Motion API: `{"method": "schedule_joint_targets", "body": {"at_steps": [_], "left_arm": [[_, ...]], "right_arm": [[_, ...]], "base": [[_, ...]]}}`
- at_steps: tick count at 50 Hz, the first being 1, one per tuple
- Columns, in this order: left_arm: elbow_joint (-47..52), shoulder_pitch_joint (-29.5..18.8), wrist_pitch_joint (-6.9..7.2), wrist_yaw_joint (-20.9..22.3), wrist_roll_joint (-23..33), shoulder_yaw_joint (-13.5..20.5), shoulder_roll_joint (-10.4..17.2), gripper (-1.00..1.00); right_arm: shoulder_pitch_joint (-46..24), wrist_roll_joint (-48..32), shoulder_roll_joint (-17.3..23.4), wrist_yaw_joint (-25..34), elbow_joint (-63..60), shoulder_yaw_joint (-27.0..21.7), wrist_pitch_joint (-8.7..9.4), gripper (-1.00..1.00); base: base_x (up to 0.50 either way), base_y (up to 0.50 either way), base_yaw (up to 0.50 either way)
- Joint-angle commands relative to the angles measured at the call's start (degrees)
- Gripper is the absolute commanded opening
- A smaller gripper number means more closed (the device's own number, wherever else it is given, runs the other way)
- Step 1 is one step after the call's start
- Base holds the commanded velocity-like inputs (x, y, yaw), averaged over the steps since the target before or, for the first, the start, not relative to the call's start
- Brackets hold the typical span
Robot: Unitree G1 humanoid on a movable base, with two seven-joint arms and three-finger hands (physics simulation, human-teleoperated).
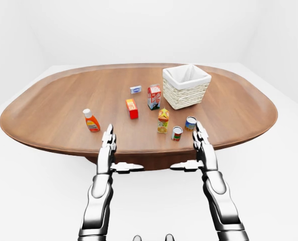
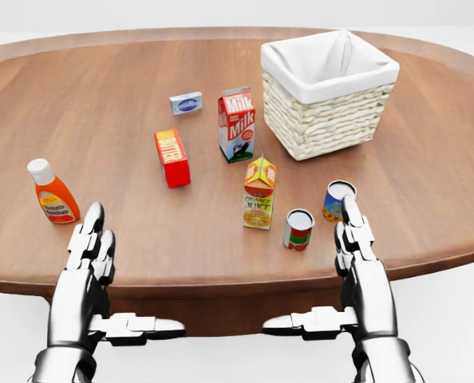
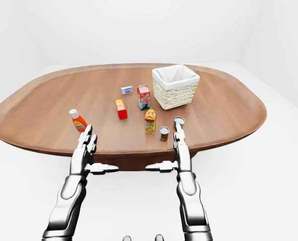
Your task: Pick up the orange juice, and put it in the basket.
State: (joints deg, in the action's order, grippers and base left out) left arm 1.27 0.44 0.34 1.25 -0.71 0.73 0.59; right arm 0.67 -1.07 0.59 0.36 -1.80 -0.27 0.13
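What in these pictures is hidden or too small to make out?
- Basket floor: in the head view its near wall and white liner hide whether anything lies inside.
- Small blue box: the label print is too small to read in any view.
- Blue can: the right hand covers its lower right edge in the head view.
- Table: the head view cuts off both ends.
- Underside of the table: in shadow in both eye views.

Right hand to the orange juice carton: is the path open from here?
Probably yes. The right hand is open at the table edge; the juice carton stands up-left of it, with only the red-labelled can close beside.
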Motion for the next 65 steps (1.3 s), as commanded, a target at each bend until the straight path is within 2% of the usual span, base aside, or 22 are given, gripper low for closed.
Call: {"method": "schedule_joint_targets", "body": {"at_steps": [1, 2, 4, 5, 6, 7, 8, 9, 12, 13, 20, 24, 26, 40, 47, 57, 60, 63, 65], "left_arm": [[8.0, 3.0, 0.51, 2.3, -0.1, 1.3, 0.7, 1.0], [9.1, 3.5, 0.49, 2.3, 0.4, 1.3, 0.7, 1.0], [16.9, 5.6, 4.66, 4.3, -2.7, 1.4, 0.4, 1.0], [19.7, 6.1, 4.66, 5.0, -4.9, 1.7, 0.1, 1.0], [23.4, 6.6, 4.66, 6.3, -9.2, 2.2, -0.4, 1.0], [32.8, 6.6, 4.66, 8.4, -25.0, 5.0, -1.6, 1.0], [35.4, 5.9, 4.66, 7.3, -30.3, 6.3, -1.6, 1.0], [36.8, 5.1, 4.66, 5.5, -30.6, 6.3, -1.2, 1.0], [35.8, 5.8, 4.66, 5.0, -20.6, 2.6, 0.1, 1.0], [34.1, 7.3, 4.66, 7.0, -18.4, 0.9, 0.1, 1.0], [31.3, 9.0, 4.66, 9.1, -12.7, -0.6, 0.2, 1.0], [29.6, 8.4, 4.66, 7.4, -9.3, -0.6, -0.1, 1.0], [31.2, 8.6, 4.66, 7.9, -11.2, -0.3, -0.1, 1.0], [30.6, 10.1, 4.66, 9.0, -7.8, -2.2, 0.1, 1.0], [32.2, 11.2, 4.66, 9.8, -7.8, -1.8, 0.4, 1.0], [34.4, 12.1, 4.66, 10.7, -3.8, -2.2, 0.6, 1.0], [32.9, 11.7, 3.39, 10.8, -2.6, -2.0, 0.6, 1.0], [33.9, 11.7, 3.46, 10.7, -1.7, -1.6, 0.6, 1.0], [35.4, 11.9, 4.59, 11.2, -2.5, -1.3, 0.6, 1.0]], "right_arm": [[4.4, -8.0, 0.9, 0.0, -14.7, 0.6, 3.95, 1.0], [4.7, -8.7, 0.8, 0.3, -16.7, 0.5, 4.87, 1.0], [6.4, -7.1, 0.5, 1.8, -25.1, -0.8, 4.87, 1.0], [6.6, -6.2, 0.2, 2.4, -27.7, -1.3, 4.87, 1.0], [6.3, -6.1, 0.3, 2.9, -29.2, -1.5, 4.87, 1.0], [5.7, -7.0, 0.4, 2.6, -30.7, -1.4, 4.87, 1.0], [5.4, -7.6, 0.3, 2.5, -31.3, -1.3, 4.87, 1.0], [4.9, -7.6, 0.1, 2.3, -32.1, -1.3, 4.87, 1.0], [5.4, -6.0, -0.3, 3.0, -34.2, -0.8, 4.87, 1.0], [6.2, -5.5, -0.4, 3.2, -34.8, -0.4, 4.87, 1.0], [6.2, -4.3, -0.4, 3.2, -35.6, -0.6, 4.87, 1.0], [6.5, -3.3, -0.4, 3.3, -35.9, -0.6, 4.87, 1.0], [6.6, -2.8, -0.4, 3.5, -36.9, -0.5, 4.87, 1.0], [6.9, -0.9, -0.4, 3.7, -37.5, -0.8, 4.87, 1.0], [6.5, -0.1, -0.3, 3.8, -38.8, -1.8, 4.87, 1.0], [8.1, -1.6, -0.3, 4.1, -40.0, -0.7, 4.87, 1.0], [7.2, -1.8, -0.4, 3.8, -39.9, -1.1, 4.87, 1.0], [6.3, -0.8, -0.3, 3.8, -40.3, -1.9, 4.87, 1.0], [6.2, -1.2, -0.2, 3.7, -40.4, -1.7, 4.87, 1.0]], "base": [[0.0, 0.0, 0.0], [0.0, 0.0, 0.0], [0.0, 0.0, 0.0], [0.0, 0.0, 0.0], [0.0, 0.0, 0.0], [0.0, 0.0, 0.0], [0.0, 0.0, 0.0], [0.0, 0.0, 0.0], [0.0, 0.0, 0.0], [0.0, 0.0, 0.0], [0.0, -0.24, 0.0], [0.0, -0.5, 0.0], [0.0, -0.5, 0.0], [0.02, -0.5, 0.0], [0.14, -0.5, 0.0], [0.11, -0.15, 0.0], [0.0, 0.0, 0.0], [0.0, 0.0, 0.0], [0.0, 0.0, 0.0]]}}
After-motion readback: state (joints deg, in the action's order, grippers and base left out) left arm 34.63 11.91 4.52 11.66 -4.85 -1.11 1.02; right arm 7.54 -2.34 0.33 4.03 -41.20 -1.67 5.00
